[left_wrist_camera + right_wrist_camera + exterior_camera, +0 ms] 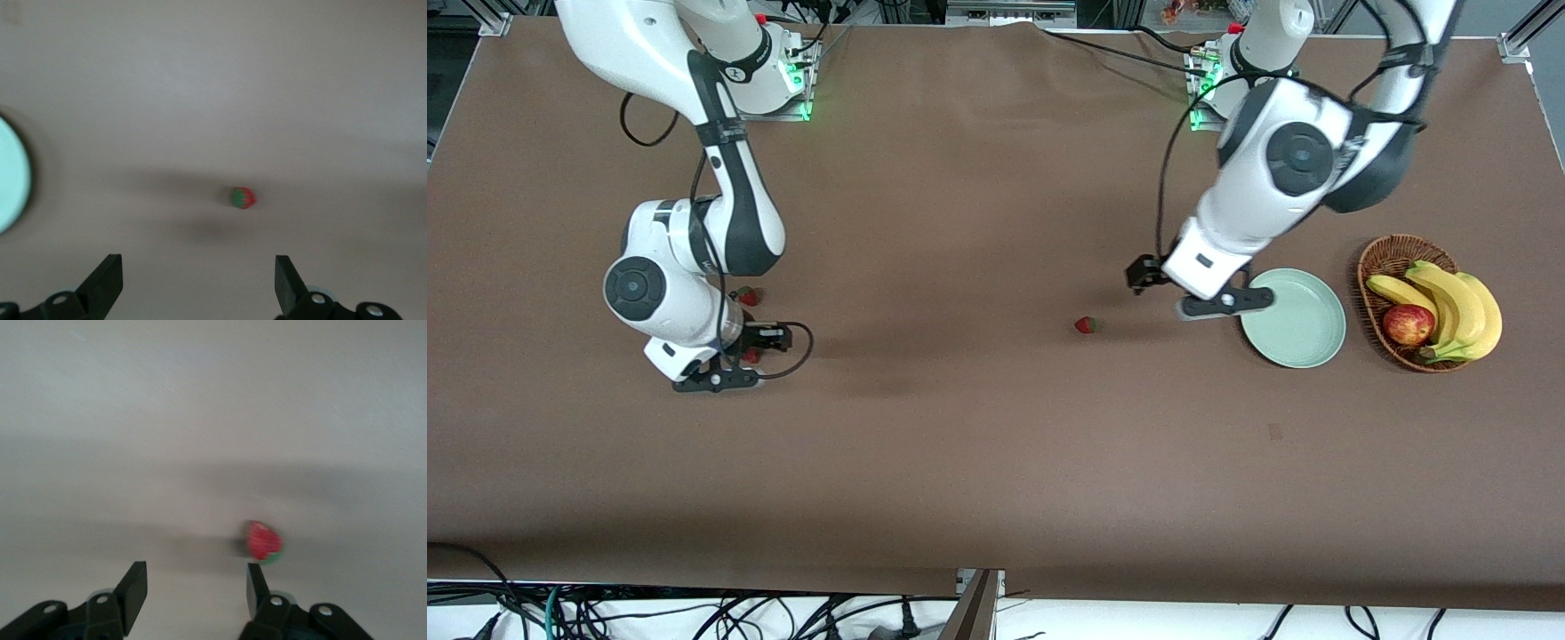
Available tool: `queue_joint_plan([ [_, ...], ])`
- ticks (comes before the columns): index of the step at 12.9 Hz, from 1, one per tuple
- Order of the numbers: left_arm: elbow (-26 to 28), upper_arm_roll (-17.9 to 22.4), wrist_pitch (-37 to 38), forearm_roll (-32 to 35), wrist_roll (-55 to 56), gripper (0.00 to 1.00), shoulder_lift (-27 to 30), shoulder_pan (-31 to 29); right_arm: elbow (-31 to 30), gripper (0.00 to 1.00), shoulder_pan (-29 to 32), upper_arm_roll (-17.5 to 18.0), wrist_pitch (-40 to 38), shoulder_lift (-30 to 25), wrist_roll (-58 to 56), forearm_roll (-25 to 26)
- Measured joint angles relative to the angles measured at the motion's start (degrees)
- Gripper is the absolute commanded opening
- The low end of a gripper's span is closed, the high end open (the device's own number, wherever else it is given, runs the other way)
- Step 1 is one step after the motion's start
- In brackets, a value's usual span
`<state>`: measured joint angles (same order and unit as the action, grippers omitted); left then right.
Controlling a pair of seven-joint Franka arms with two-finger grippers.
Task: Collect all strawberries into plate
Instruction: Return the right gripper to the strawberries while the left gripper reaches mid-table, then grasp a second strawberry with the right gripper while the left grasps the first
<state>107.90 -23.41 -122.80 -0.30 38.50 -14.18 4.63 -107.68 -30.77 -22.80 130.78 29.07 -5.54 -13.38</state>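
A brown table (978,462) fills most of the front view. The pale mint-green plate (1303,333) lies in the middle right of that frame, toward the left arm's end of the table, and it holds no berries. Just beside it, closer to the right edge of the frame, stands a wicker basket (1383,258) with bananas (1458,307) and an apple (1408,324) in it.

The left end effector (1223,302) hangs over the table at the plate's rim, on the side toward the middle of the frame. In the left wrist view its two fingers (107,280) stand wide apart with nothing between them, so it is open and empty. One strawberry (1085,325) lies alone near the centre of the front view, well apart from the plate; the same berry shows in the left wrist view (242,197), out ahead of the open fingers, with an edge of the plate (12,177) at the frame's left side.

The right end effector (716,380) is low over the table in the middle left of the front view. Its fingers (133,590) are partly open and hold nothing. A second strawberry (752,356) lies just beside it, half hidden by the wrist; in the right wrist view this berry (264,542) sits close to one fingertip and outside the gap. A third strawberry (747,296) lies a little higher in the front view, next to the right arm's elbow housing.
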Motion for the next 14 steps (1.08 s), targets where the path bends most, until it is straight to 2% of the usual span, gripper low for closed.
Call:
queue_joint_plan([
  [2,0.1,-1.0,-3.0,5.8,8.3,1.00,-3.4,2.8,-4.1,0.68,1.5,-0.2,4.1,0.1,-5.0,-3.0],
  [5,0.2,-1.0,-9.0,11.2,15.2,1.00,-10.0,5.9,-5.3,0.68,3.0,-0.2,5.8,1.7,-13.9,-11.6],
  [9,0.1,0.2,-13.8,13.7,15.4,1.00,-16.1,5.4,-5.3,0.67,3.0,-0.1,9.6,3.9,-16.0,-12.9],
  [10,0.1,0.3,-14.9,13.9,15.4,1.00,-17.5,5.4,-5.2,0.65,3.0,-0.1,10.5,4.3,-16.9,-12.9],
  [12,-0.1,0.2,-16.6,13.9,15.4,1.00,-19.9,5.4,-5.0,0.48,3.0,-0.1,11.4,4.9,-18.1,-12.9],
  [13,-0.5,0.2,-16.9,13.9,15.4,1.00,-21.1,5.4,-5.0,0.36,3.0,-0.1,11.6,5.1,-18.2,-12.9],
  [14,-1.2,0.3,-17.0,13.9,15.5,1.00,-22.0,5.4,-5.0,0.19,3.0,-0.1,11.6,5.2,-18.4,-12.9],
])
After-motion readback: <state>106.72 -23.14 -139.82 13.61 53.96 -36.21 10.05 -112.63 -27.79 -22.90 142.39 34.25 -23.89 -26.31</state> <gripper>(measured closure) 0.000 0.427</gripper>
